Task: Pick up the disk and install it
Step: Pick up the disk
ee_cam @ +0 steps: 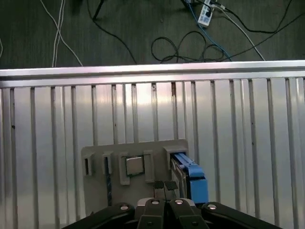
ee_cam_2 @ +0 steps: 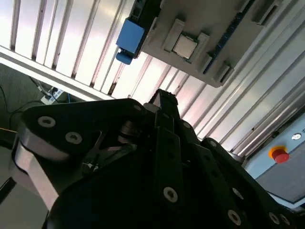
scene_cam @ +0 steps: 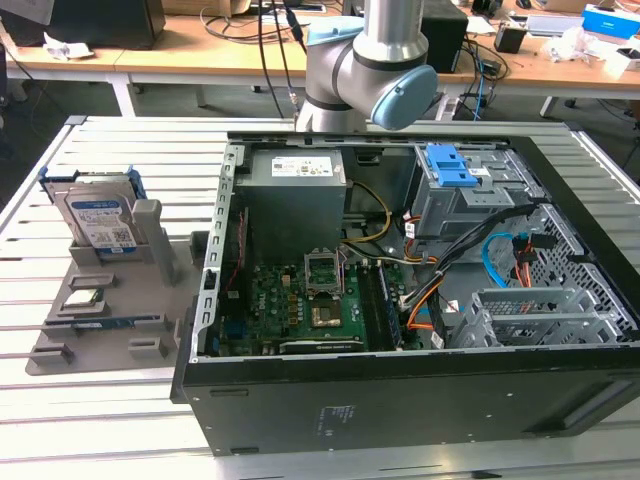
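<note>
Closest to the lens is my own black tool [ee_cam: 164, 185], its two tips pressed together with nothing between them. It hangs well above the slatted aluminium surface [ee_cam: 57, 124], over the parts holder.

So I'd say the pickup hasn't started yet. The flat silver hard-drive disk in its blue plastic carrier [scene_cam: 100, 220] isn't in the tool. It stands on edge in a slot at the back of the grey plastic holder [scene_cam: 50, 355], at the exterior view's left. In both wrist views it shows as a blue block [ee_cam: 191, 177] [ee_cam_2: 129, 36] at the holder's end.

My take is that a grab needs the tips spread first. They'd then have to line up with the disk's upper edge, since that stands clear above the holder.

The holder also has the small square silver processor chip [scene_cam: 83, 297] lying flat in a recess in front of the disk.

Further right is the open black metal computer case [scene_cam: 380, 410]. Inside, from left to right:
- a green circuit board [scene_cam: 290, 305] with a silver power supply [scene_cam: 295, 200] behind it
- loose cables [scene_cam: 500, 260]
- the grey metal drive cage [scene_cam: 450, 205] with a blue plastic latch [scene_cam: 455, 165] on top

I can't tell whether the cage bay is free.
</note>
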Action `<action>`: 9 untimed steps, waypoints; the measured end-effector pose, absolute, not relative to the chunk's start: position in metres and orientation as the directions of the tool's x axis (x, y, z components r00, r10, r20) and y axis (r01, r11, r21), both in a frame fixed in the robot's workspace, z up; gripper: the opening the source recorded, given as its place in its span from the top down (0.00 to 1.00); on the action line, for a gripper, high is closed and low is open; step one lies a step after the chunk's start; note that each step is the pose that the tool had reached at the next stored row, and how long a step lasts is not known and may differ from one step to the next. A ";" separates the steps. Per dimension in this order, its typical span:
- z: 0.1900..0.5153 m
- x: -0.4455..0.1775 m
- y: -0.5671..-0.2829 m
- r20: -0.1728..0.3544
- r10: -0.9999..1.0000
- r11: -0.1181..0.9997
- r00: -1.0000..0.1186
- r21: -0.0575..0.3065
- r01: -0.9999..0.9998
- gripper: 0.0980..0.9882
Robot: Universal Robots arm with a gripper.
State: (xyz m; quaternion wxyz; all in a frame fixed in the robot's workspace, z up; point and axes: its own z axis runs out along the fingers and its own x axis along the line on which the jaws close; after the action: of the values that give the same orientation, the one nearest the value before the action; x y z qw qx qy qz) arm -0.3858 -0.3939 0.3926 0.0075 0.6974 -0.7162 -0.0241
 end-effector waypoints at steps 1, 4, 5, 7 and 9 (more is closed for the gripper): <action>0.393 -0.386 -0.394 -0.023 -1.000 0.017 -0.018 0.045 -0.999 0.99; 0.393 -0.386 -0.394 -0.023 -1.000 -0.019 0.018 0.045 -0.999 0.99; 0.393 -0.386 -0.394 -0.023 -0.999 -0.034 0.033 0.045 -0.998 0.99; 0.393 -0.386 -0.394 -0.023 -0.998 -0.061 0.060 0.045 -0.997 0.99; 0.393 -0.386 -0.394 -0.023 -0.996 -0.090 0.089 0.045 -0.995 0.99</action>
State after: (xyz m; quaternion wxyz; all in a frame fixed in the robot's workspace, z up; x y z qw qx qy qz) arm -0.3857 -0.3939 0.3926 0.0089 0.7378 -0.6745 -0.0237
